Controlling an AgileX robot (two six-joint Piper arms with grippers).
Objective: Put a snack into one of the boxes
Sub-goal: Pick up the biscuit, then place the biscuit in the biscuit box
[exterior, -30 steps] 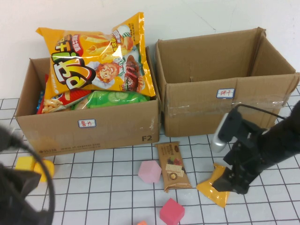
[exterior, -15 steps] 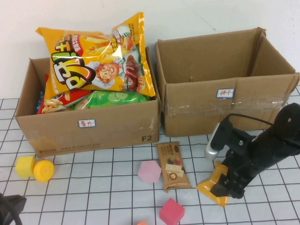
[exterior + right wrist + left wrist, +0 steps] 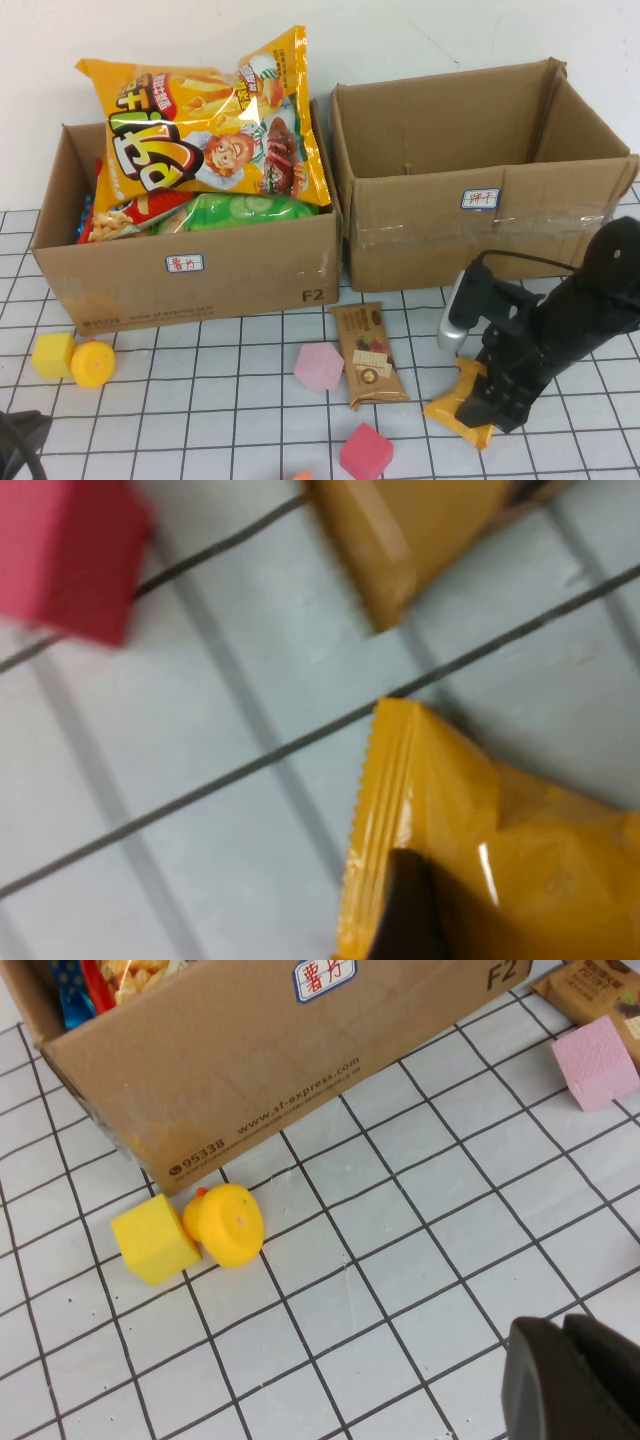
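A yellow snack packet lies on the grid mat in front of the right box, which is open and empty. My right gripper is down on it and closed on its right end. In the right wrist view one dark finger lies over the packet. A brown wafer bar lies just to the left. The left box is heaped with chip bags. My left gripper is shut and empty, high above the mat at the near left, with only a corner of its arm in the high view.
A pink block, a red block and an orange scrap lie left of the packet. A yellow cube and a yellow duck toy sit before the left box. The red block also shows in the right wrist view.
My right gripper has come down and settled on the yellow packet, which shifted slightly. My left arm has drawn back out of the lower left of the high view.
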